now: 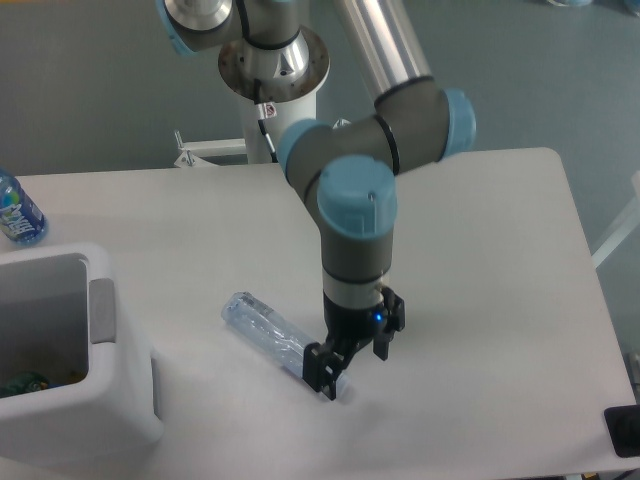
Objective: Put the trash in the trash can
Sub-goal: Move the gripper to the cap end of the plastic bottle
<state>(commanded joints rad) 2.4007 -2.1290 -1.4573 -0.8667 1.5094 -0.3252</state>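
My gripper (352,362) hangs well above the table (480,250), fingers pointing down, toward the cap end of the crushed bottle (262,330). The bottle lies flat on its side, running from about ten o'clock down toward four o'clock, and its lower end disappears behind my near finger (322,372). My fingers stand apart, one toward seven o'clock and the other (385,335) toward one o'clock, with the bottle's neck showing by the near one in this view; I cannot tell how their heights compare or whether the near finger touches the plastic, but the other finger is clear of it, and I have not closed on it. The clear bluish body of the bottle stretches away from my fingers toward ten o'clock, fully exposed on the bare tabletop. The trash can (95,400) sits well apart at nine o'clock from me, at the table's left edge, its opening facing up and a grey patch on the rim nearest the bottle; something small and dark greenish lies inside it at the bottom. Far off toward ten o'clock, beyond the can, a water bottle with a blue label (18,212) stands at the table's edge. Between the crushed bottle and the can there is only open table surface. My own arm rises behind me toward twelve o'clock, covering part of the table's middle.
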